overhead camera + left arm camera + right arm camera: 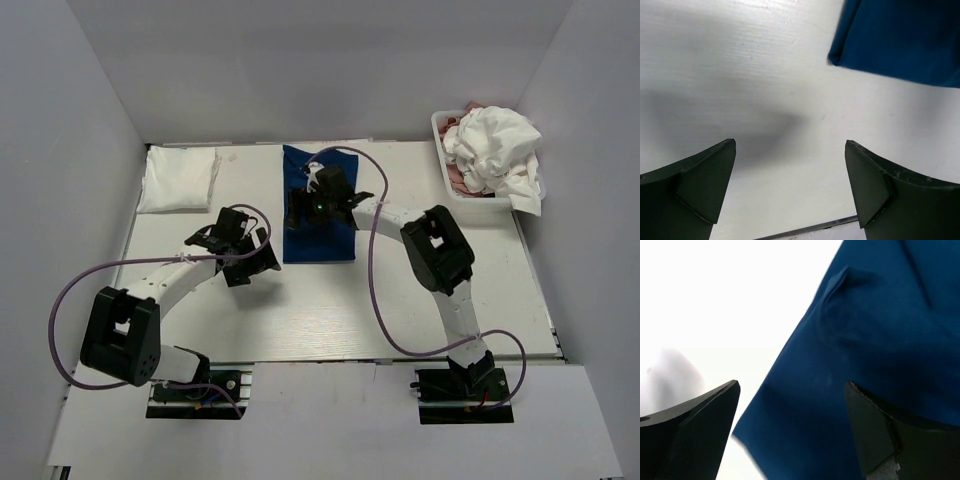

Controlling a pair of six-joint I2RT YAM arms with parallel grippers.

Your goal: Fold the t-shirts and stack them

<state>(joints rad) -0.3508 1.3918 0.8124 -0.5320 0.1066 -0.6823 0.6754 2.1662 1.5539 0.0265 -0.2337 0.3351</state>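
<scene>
Navy t-shirt (318,222) beneath outstretched right gripper (303,206), fingers apart.

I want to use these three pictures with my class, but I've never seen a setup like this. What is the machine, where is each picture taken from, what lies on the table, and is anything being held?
Two robot arms are bolted at the near edge of a white table. One picture looks down from above; the other two come from cameras on each wrist, looking past the dark jaws. The left gripper is open over bare table beside the folded navy t-shirt; the right gripper is open above it. Neither holds anything. A folded white t-shirt lies at the far left, and a white basket of crumpled shirts sits at the far right.
</scene>
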